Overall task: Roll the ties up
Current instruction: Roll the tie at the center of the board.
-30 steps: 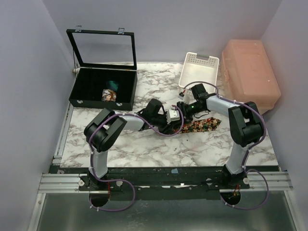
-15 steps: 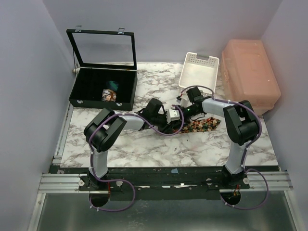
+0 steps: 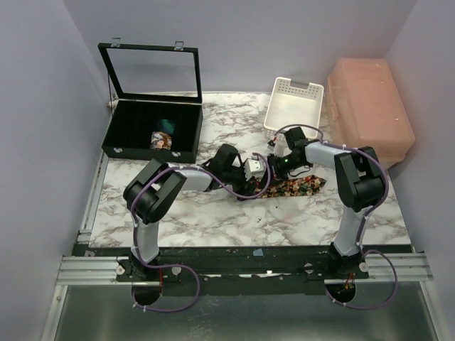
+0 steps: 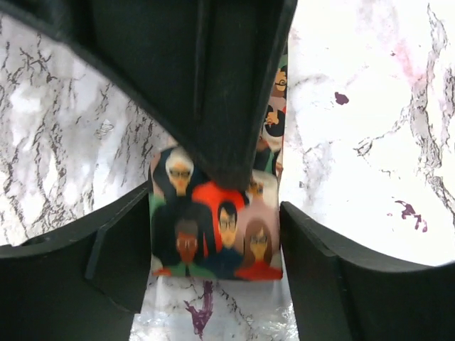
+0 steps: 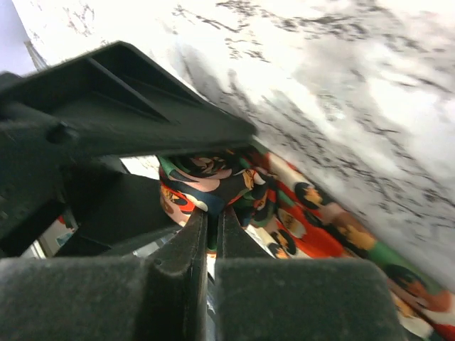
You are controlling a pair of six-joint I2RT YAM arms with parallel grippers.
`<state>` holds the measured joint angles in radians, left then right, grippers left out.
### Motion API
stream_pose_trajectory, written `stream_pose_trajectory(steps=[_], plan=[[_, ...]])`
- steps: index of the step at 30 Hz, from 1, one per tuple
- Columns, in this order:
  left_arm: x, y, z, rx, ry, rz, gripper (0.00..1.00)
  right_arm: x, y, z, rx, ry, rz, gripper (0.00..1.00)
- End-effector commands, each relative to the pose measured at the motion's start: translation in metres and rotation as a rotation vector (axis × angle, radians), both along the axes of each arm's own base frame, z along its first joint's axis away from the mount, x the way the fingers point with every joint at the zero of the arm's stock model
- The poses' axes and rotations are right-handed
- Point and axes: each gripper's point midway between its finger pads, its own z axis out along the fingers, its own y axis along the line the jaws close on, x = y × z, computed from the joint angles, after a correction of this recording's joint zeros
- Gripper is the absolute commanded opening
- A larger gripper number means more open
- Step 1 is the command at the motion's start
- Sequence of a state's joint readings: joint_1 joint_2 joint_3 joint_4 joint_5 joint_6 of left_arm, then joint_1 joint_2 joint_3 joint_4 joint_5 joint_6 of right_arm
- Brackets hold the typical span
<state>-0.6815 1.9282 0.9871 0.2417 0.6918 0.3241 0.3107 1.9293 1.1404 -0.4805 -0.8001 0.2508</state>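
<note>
Right pincer (image 5: 212,231) is pressed together, tips against the printed tie (image 3: 298,187) lying on the marble worktop (image 3: 213,217); left pincer (image 4: 217,259) is spread, flanking that tie's rolled end between the 2 arms.

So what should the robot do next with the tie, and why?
Probably close the left gripper on the rolled end of the tie and turn it onward: it sits open around the roll, while the right gripper pinches the tie.

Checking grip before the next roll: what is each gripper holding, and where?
Right gripper pinches the patterned tie at its rolled end. Left gripper straddles that roll; whether it grips cannot be told.
</note>
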Motion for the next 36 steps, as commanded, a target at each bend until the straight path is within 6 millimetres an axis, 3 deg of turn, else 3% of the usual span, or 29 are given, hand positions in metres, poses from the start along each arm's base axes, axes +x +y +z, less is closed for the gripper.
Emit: stream_pose_trajectory(steps=[1,5,13,23,31,35,36], plan=[[-0.007,0.012,-0.01,0.014,0.056,0.025,0.73,-0.001,-0.039,-0.049,-0.189,-0.017,0.041,0.0],[-0.003,0.011,0.002,-0.031,0.017,0.036,0.81,-0.007,-0.053,-0.057,-0.229,-0.006,0.051,0.0],[-0.004,0.008,0.007,-0.066,-0.008,0.037,0.99,-0.016,-0.078,-0.067,-0.33,0.006,0.043,0.0],[-0.003,-0.006,0.013,-0.118,-0.071,0.029,0.99,-0.019,-0.092,-0.082,-0.412,0.055,0.058,0.0],[-0.002,-0.041,0.022,-0.175,-0.097,-0.007,0.99,-0.021,-0.09,-0.082,-0.379,0.023,0.131,0.01],[-0.004,-0.046,0.008,-0.133,-0.083,-0.025,0.97,-0.02,-0.083,-0.08,-0.34,0.006,0.147,0.01],[-0.003,-0.044,0.002,-0.108,-0.08,-0.026,0.91,-0.019,-0.081,-0.079,-0.328,0.001,0.147,0.01]])
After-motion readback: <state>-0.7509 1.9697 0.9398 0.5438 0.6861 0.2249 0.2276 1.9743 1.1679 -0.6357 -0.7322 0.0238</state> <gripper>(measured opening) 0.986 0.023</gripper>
